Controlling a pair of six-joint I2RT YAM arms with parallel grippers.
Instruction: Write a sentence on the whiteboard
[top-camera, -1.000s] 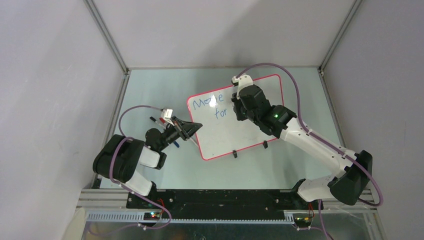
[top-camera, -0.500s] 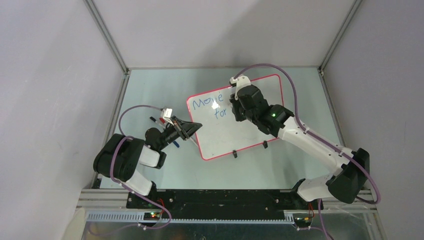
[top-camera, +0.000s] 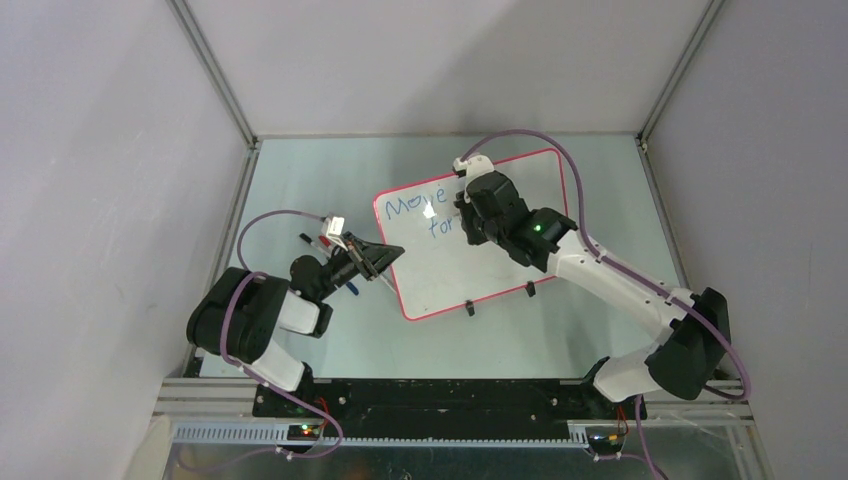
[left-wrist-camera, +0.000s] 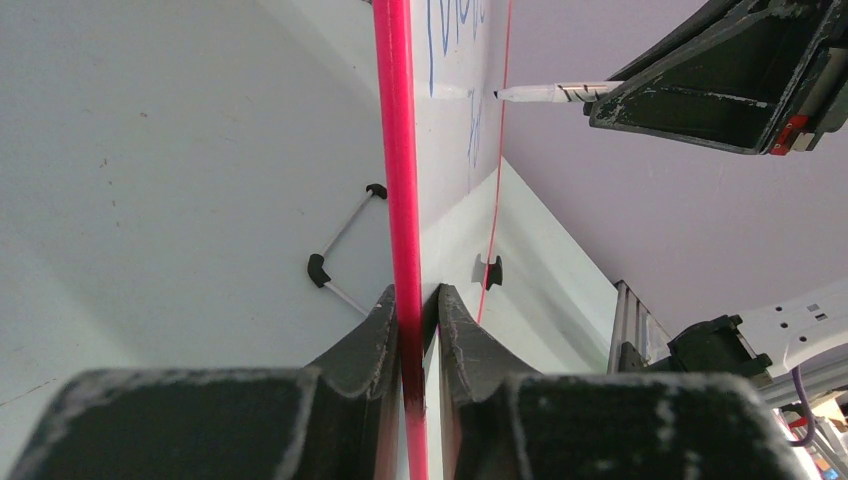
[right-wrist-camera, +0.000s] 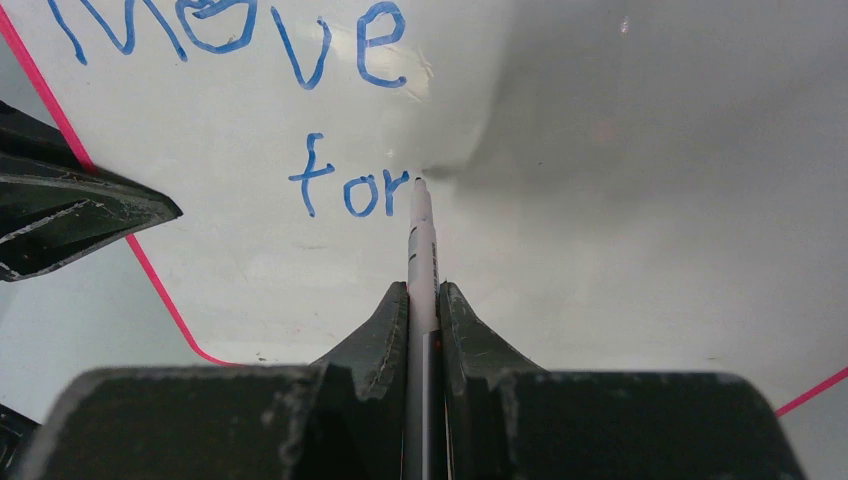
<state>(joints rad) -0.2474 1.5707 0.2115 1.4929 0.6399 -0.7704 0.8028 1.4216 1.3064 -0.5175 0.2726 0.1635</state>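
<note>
The whiteboard (top-camera: 450, 275) lies slanted on the table, its red-pink frame (left-wrist-camera: 400, 150) pinched between my left gripper's (left-wrist-camera: 418, 300) jaws at the left edge. That left gripper (top-camera: 385, 258) is shut on the frame. The sentence (top-camera: 415, 205) reads "Move" with "for" (right-wrist-camera: 312, 178) under it, in blue. My right gripper (right-wrist-camera: 424, 295) is shut on a white marker (right-wrist-camera: 422, 230). Its tip hovers just off the board, just right of the "r". In the top view the right gripper (top-camera: 468, 215) sits over the board's upper middle and hides the tip. The left wrist view shows the marker (left-wrist-camera: 545, 93) just short of the board.
Two black clip feet (top-camera: 468, 307) (top-camera: 531, 290) stick out at the board's near edge. A few loose pens (top-camera: 318, 243) lie on the table by the left arm. A thin white rod with black ends (left-wrist-camera: 340, 240) lies beside the board. Grey enclosure walls surround the table.
The right gripper with the marker has shifted slightly left across the board, and the right arm's elbow swung left with it. The left gripper and the board have not moved.
</note>
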